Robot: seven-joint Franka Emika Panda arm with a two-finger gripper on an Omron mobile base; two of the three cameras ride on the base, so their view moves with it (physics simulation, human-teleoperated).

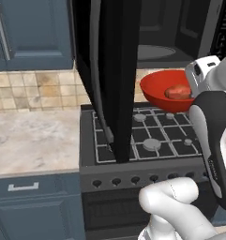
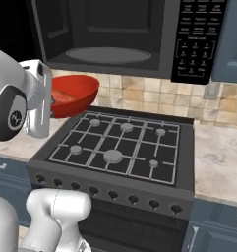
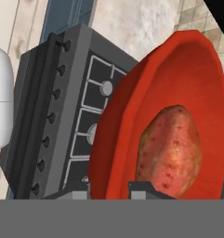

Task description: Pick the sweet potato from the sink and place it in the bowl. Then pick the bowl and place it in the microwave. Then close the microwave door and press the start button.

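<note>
My gripper (image 3: 114, 190) is shut on the near rim of the red bowl (image 3: 178, 79), one fingertip inside the rim and one outside. The sweet potato (image 3: 168, 148), reddish and speckled, lies in the bowl. The bowl (image 1: 161, 91) hangs tilted above the back of the stove, just below the microwave (image 2: 110, 34). Its cavity is open, with a round glass plate (image 2: 107, 54) inside. The microwave door (image 1: 112, 70) stands swung wide open, seen edge-on, left of the bowl. The button strip (image 2: 196, 39) is on the microwave's right side. My hand (image 2: 39, 98) is at the bowl's (image 2: 73, 93) near side. The sink is out of view.
A black gas stove (image 2: 120, 142) with several burners and a row of front knobs lies under the bowl. Marble counters flank it (image 1: 34, 136) (image 2: 218, 157). Blue wall cabinets (image 1: 34, 33) hang left of the open door, over a tiled backsplash.
</note>
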